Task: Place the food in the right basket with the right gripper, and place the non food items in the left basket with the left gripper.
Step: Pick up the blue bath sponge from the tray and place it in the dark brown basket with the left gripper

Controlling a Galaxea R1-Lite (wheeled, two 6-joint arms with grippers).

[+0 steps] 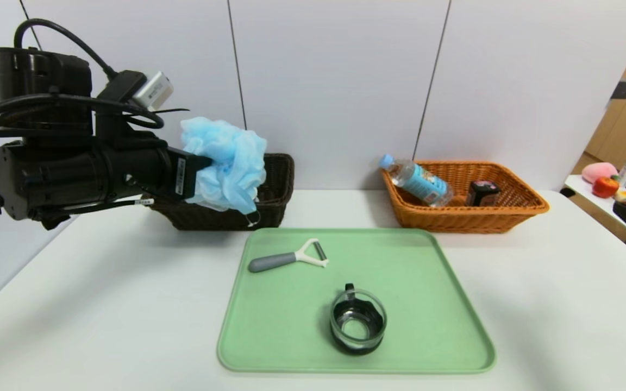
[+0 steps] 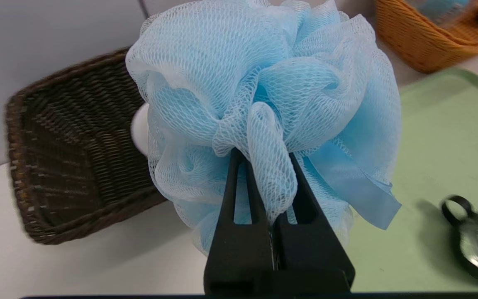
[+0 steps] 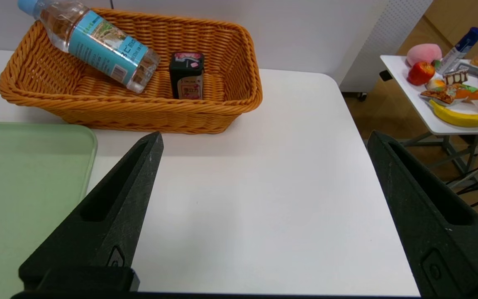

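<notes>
Left gripper (image 2: 264, 166): clamped on one thin mesh fold of blue bath pouf (image 2: 264, 95), dark basket (image 2: 56, 166) at nine o'clock; fold may slip, dropping it short.

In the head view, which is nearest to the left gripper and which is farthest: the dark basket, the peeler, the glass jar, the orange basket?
From the left gripper, holding the blue bath sponge:
1. Dark basket, just behind it.
2. Peeler, on the tray's far-left part.
3. Glass jar, lower on the tray.
4. Orange basket, far right.
</notes>
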